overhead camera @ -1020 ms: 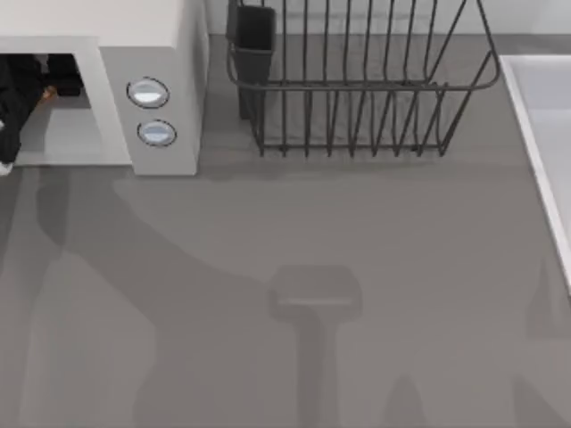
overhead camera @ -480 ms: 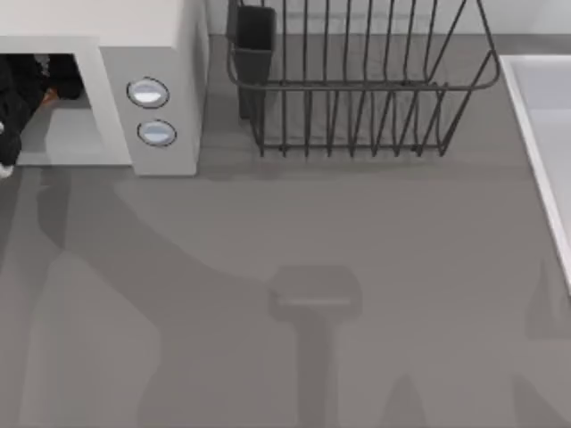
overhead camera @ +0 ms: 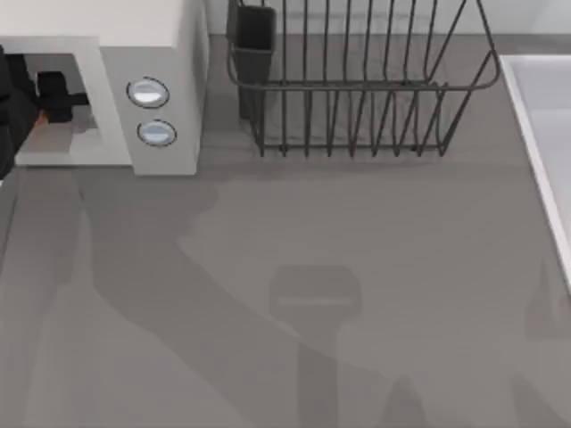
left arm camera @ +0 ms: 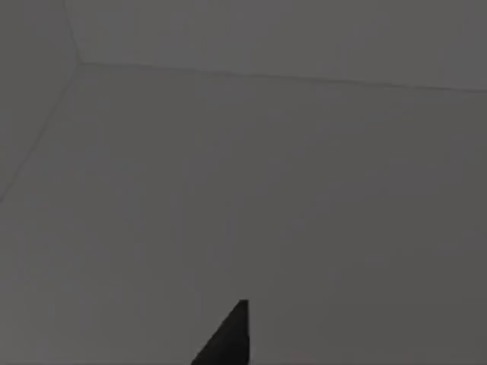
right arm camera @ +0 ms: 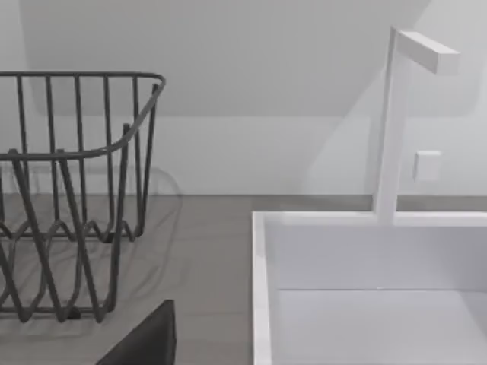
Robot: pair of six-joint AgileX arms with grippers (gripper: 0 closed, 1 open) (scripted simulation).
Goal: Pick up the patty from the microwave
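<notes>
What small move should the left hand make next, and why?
Probably a slow pull straight out of the microwave. The left hand is at its open mouth, with an orange bit, likely the patty, at its tip; whether the grip is firm cannot be told, so go gently.

Grey table [overhead camera: 357, 267] runs across the whole top view. White microwave [overhead camera: 152, 36] sits on it, upper left of the frame, door side open. Black wire rack [overhead camera: 357, 89] stands on it at upper centre, just right of the microwave. White sink [overhead camera: 544, 134] is set in at the right edge.
</notes>
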